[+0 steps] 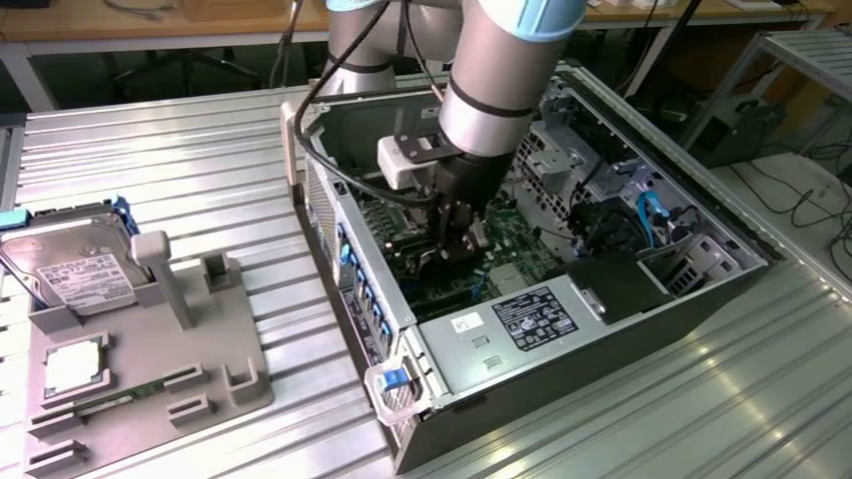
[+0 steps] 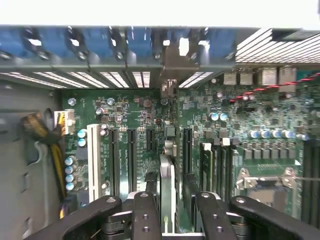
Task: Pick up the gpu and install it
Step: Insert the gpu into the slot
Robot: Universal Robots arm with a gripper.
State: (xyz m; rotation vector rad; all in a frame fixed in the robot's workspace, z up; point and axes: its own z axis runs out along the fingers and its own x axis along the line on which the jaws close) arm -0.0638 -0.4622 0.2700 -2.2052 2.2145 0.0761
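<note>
Here, the gpu (image 2: 167, 192) stands on edge inside an open computer case (image 1: 533, 329), its thin green board seen end-on in the wrist view, running down toward the motherboard (image 2: 250, 115) among the long black expansion slots. One card is visible. The jaws (image 2: 172, 212) sit on either side of it, one black finger (image 2: 145, 215) on each flank, partly open; whether the pads press the card or stand just clear of it cannot be told. In the exterior view the gripper (image 1: 453, 244) of the single robot arm (image 1: 500, 90) reaches down into the middle of the case, hiding the card there.

Around the card, the motherboard shows four black slots beside one white slot (image 2: 93, 160), with a row of blue clips (image 2: 125, 42) along the case's rear wall.

Outside the case, toward the exterior view's left, a grey holder tray (image 1: 147, 369) rests on the ribbed metal desk (image 1: 174, 170). One silver hard drive (image 1: 74, 269) with a white label leans in it, and one square processor (image 1: 74, 364) lies in a pocket nearer the camera. A narrow green memory stick (image 1: 114, 399) lies just below that.
</note>
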